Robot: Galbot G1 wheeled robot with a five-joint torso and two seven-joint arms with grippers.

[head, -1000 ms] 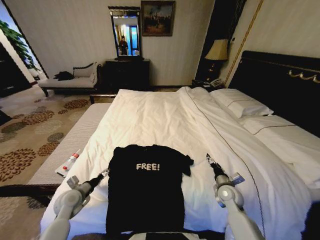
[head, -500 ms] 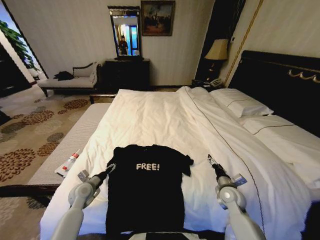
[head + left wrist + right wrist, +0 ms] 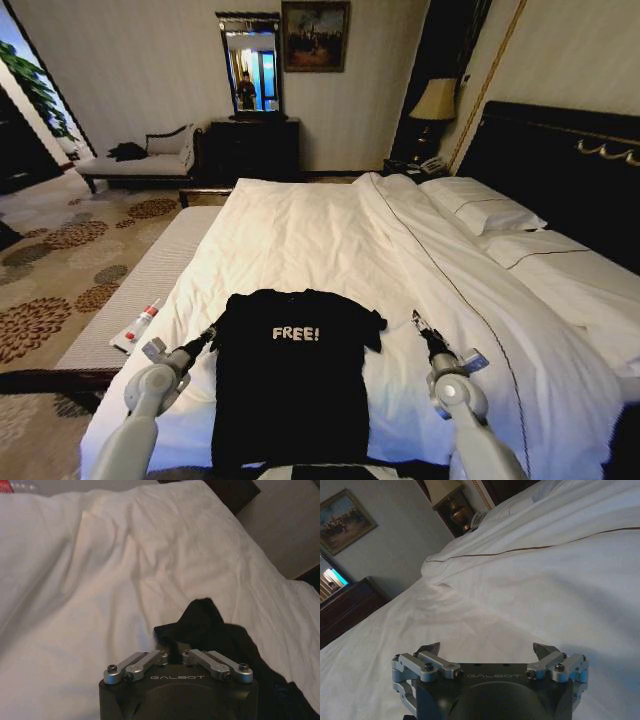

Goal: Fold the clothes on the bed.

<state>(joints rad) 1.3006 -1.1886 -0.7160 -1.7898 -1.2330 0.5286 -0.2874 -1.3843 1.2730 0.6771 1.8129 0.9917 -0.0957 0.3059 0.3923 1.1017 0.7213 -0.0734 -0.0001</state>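
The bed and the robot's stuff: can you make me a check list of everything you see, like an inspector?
Surface: bed with white duvet, lightly wrinkled; pillows by the dark headboard.
Job's things: black T-shirt lies flat, "FREE!" facing up, not yet folded.
Clutter: a small tube on the bench beside the bed.
Grippers: left gripper at the shirt's left sleeve, shut on the sleeve edge; right gripper over bare duvet to the shirt's right, open, holding nothing.
Cables: nothing seen.
Surroundings: chaise, mirror, painting, lamp, patterned carpet.
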